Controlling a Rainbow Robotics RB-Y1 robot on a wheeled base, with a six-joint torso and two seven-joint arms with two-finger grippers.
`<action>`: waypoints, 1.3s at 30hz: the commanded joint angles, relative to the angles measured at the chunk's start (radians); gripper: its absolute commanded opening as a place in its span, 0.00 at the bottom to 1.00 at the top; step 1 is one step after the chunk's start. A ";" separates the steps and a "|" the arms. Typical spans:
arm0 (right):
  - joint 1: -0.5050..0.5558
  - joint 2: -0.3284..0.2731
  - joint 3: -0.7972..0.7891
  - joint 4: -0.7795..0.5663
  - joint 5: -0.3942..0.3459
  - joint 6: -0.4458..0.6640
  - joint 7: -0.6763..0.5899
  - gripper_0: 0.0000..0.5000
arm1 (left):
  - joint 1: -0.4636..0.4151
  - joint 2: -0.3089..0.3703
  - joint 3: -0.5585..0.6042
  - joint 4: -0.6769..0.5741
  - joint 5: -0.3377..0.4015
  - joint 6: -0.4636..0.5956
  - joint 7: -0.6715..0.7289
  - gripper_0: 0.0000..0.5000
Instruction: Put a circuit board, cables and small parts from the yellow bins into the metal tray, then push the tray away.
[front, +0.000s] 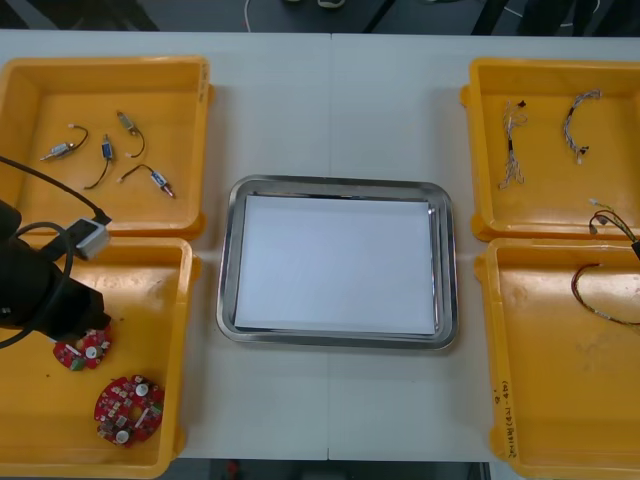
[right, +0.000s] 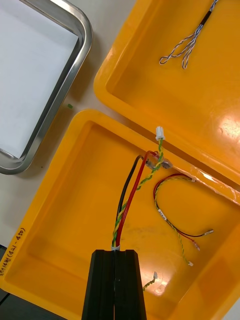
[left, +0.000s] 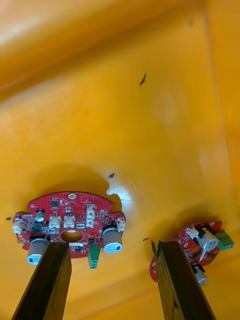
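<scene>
Two boards lie in the lower-left bin (front: 165, 300), front view. The upper board (front: 80, 352) is partly under the left gripper (left: 110, 243). The lower board (front: 128, 408) lies just beside it, nearer the frame's bottom edge and uncovered. In the left wrist view the jaws are wide. One board sits just past the fingertips, across the gap, and the other is beside one finger, partly behind it. Whether either finger touches a board cannot be told. Both boards are flat on the bin floor, components up.

Tray (front: 335, 184): frame centre, between the bins, white inside.

Upper-left bin (front: 20, 75): four small parts (front: 107, 150), each with a short wire, spread apart.

Upper-right bin (front: 620, 75): two blue-white cables (front: 512, 145), apart.

Lower-right bin (front: 540, 400): the right gripper (right: 115, 251) is over it, jaws closed on a cable (right: 131, 195) of black, red and yellow-green strands. The cable runs from the fingertips to a white plug (right: 160, 132) at the wall next to the upper-right bin. A second cable (right: 172, 215), red and yellow, lies loose on the floor just beside it.
</scene>
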 joint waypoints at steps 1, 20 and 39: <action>-0.025 -0.040 0.011 0.001 -0.005 0.004 0.009 0.00 | 0.082 0.033 0.083 -0.059 -0.027 0.009 -0.011 1.00; -0.025 -0.040 0.011 0.001 -0.006 0.004 0.008 0.00 | 0.465 0.047 0.327 -0.134 -0.073 -0.183 -0.206 1.00; -0.025 -0.040 0.011 -0.001 -0.005 0.004 0.008 0.00 | 0.593 0.074 0.304 -0.082 -0.089 -0.382 -0.342 1.00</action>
